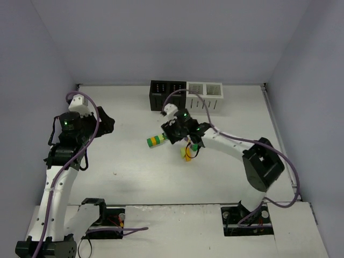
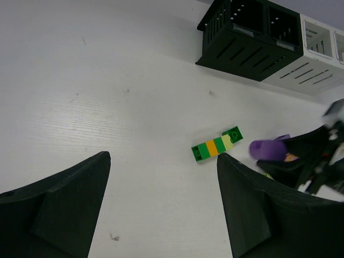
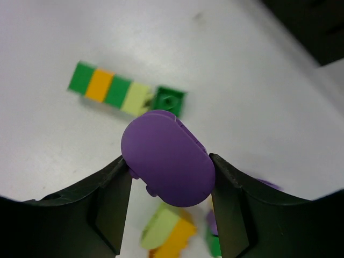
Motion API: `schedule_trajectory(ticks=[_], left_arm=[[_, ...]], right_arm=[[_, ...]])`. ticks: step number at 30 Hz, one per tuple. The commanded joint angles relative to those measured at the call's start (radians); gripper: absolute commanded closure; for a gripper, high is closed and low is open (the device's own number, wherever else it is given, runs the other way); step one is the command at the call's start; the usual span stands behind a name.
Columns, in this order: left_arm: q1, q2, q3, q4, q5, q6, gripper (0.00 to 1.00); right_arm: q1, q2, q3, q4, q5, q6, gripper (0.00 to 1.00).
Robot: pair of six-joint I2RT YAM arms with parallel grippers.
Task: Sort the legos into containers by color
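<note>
My right gripper (image 3: pixel 169 164) is shut on a purple lego (image 3: pixel 167 158) and holds it above the table; the brick also shows in the left wrist view (image 2: pixel 266 149). A joined strip of green, orange and lime legos (image 1: pixel 156 141) lies on the table just left of it (image 3: pixel 126 94) (image 2: pixel 217 144). More loose legos (image 1: pixel 187 152), orange, lime and purple, lie under the right gripper (image 1: pixel 173 133). The containers (image 1: pixel 186 94), two black and two white, stand in a row at the back (image 2: pixel 271 40). My left gripper (image 2: pixel 164 177) is open and empty, far left of the bricks (image 1: pixel 105 124).
Grey walls close the table on three sides. Purple cables run along both arms. The right arm's elbow (image 1: pixel 262 164) stands at the right. Bare table (image 1: pixel 134 172) lies between the arms.
</note>
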Motion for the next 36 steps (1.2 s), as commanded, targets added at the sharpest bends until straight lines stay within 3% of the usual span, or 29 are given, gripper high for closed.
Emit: schedule_trajectory(ticks=[1, 6, 14, 21, 28, 31, 32, 36], left_arm=[[0.008, 0.002, 0.042, 0.043, 0.008, -0.003, 0.26], [0.008, 0.005, 0.041, 0.043, 0.009, -0.004, 0.26], [0.008, 0.006, 0.041, 0.043, 0.009, -0.004, 0.26], [0.008, 0.008, 0.042, 0.043, 0.015, -0.004, 0.26], [0.008, 0.009, 0.042, 0.043, 0.015, -0.004, 0.26], [0.008, 0.009, 0.044, 0.044, 0.015, -0.004, 0.26], [0.008, 0.011, 0.044, 0.043, 0.015, -0.004, 0.26], [0.008, 0.012, 0.042, 0.044, 0.015, -0.004, 0.26]], right_arm=[[-0.127, -0.150, 0.092, 0.046, 0.096, -0.001, 0.94], [-0.262, -0.132, 0.247, 0.049, 0.152, -0.043, 0.94], [-0.411, 0.092, 0.579, 0.035, 0.129, -0.113, 0.92], [-0.455, 0.268, 0.683, 0.030, 0.064, -0.125, 0.91], [-0.460, 0.333, 0.711, 0.033, 0.035, -0.134, 0.88], [-0.460, 0.341, 0.713, 0.032, 0.012, -0.136, 0.74], [-0.460, 0.341, 0.713, 0.032, 0.009, -0.137, 0.64], [-0.461, 0.339, 0.708, 0.032, 0.001, -0.139, 0.51]])
